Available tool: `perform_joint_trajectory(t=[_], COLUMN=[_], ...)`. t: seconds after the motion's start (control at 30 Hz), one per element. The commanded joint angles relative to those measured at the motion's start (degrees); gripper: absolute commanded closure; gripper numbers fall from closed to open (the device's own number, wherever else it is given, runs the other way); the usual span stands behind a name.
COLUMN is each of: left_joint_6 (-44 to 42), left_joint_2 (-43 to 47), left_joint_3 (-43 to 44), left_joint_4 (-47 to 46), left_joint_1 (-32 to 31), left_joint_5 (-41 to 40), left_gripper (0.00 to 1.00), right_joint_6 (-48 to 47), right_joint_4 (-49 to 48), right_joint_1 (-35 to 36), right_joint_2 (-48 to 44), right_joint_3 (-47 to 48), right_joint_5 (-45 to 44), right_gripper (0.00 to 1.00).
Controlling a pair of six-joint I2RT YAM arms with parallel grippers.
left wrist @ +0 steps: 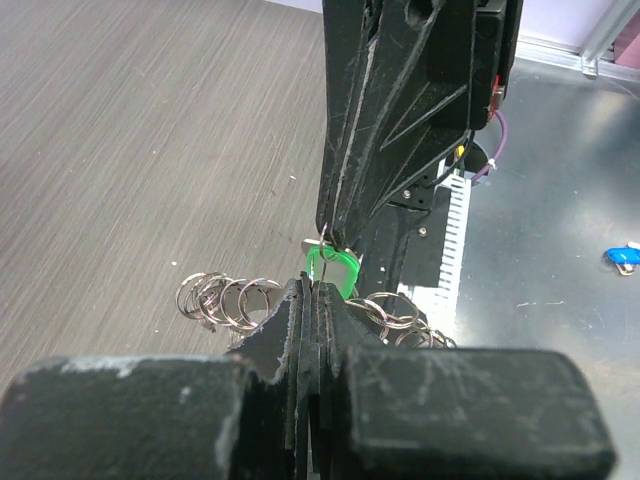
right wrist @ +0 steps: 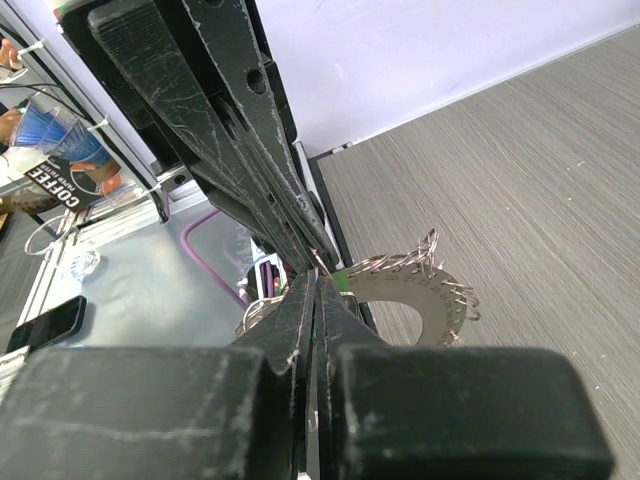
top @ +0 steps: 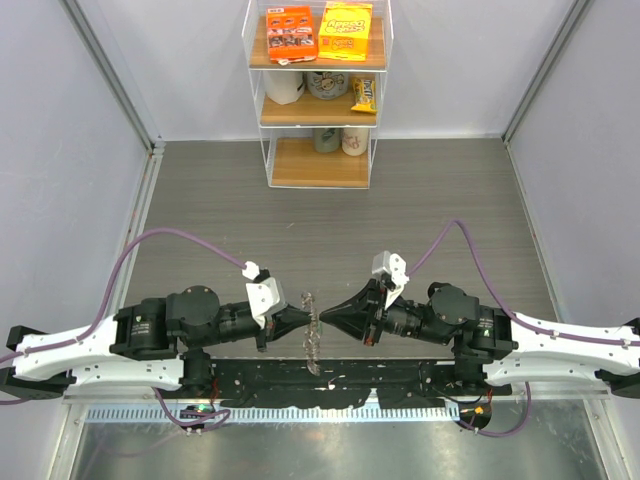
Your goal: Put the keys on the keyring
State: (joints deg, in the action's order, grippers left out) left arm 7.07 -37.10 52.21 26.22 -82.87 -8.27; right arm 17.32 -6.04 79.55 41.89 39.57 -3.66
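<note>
— Left gripper (left wrist: 316, 300) fills the bottom of your left wrist view. Its scratched black fingers are pressed flat together on the keyring, and the small green-headed key's bright looped head rises just beyond the tips.

— Check the right gripper (left wrist: 335, 232) next. It enters from above in that view, jaws together, tip touching the top of the green head. You cannot tell what it pinches.

— Note the obstructions. Both gripper bodies hide most of the keyring (right wrist: 425, 295) from your wrist cameras. A black phone (right wrist: 42, 325) lies on the metal surface beyond the table edge.

— Inspect the clear-sided shelf unit (top: 310, 165) at the far edge of the grey wood-grain tabletop (left wrist: 120, 150). Its top board holds an orange packet (top: 292, 33) and a yellow packet (top: 345, 30). The middle board holds a white cup (top: 284, 87).

— Locate the keyring between the two gripper tips, nearly edge-on from above. It is a large flat grey metal ring with a hollow centre, fringed with small silvery wire loops (left wrist: 225, 300). The green-headed key sits just beside its rim.
</note>
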Motion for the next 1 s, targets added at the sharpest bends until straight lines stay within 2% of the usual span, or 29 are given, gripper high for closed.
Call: perform_joint_trajectory(t=[0.0,0.57,0.77,0.9,0.97], left_joint_6=[-0.39,-0.48,-0.48,-0.65,-0.74], left_joint_2=[1.07,1.95,2.82,3.09,3.26], left_joint_3=[0.35,-0.17,-0.7,-0.88,-0.97], left_joint_4=[-6.27,-6.71,-7.32,-7.85,-7.94], left_joint_1=[-0.19,-0.19,-0.19,-0.19,-0.27], left_joint_5=[0.98,1.24,2.21,2.91,3.0], left_gripper=[1.0,1.0,1.0,1.0,1.0], right_joint_6=[1.31,2.28,2.37,2.45,2.45], right_joint_4=[-3.19,-3.01,-2.48,-2.13,-1.96], right_joint_1=[0.17,0.17,0.08,0.08,0.08], right_joint_2=[0.38,0.91,-0.14,0.03,0.21], right_joint_3=[0.68,0.33,-0.37,-0.02,0.15], right_joint_5=[-1.09,-2.31,-4.16,-4.34,-4.07], right_gripper=[0.95,0.92,0.84,0.73,0.73])
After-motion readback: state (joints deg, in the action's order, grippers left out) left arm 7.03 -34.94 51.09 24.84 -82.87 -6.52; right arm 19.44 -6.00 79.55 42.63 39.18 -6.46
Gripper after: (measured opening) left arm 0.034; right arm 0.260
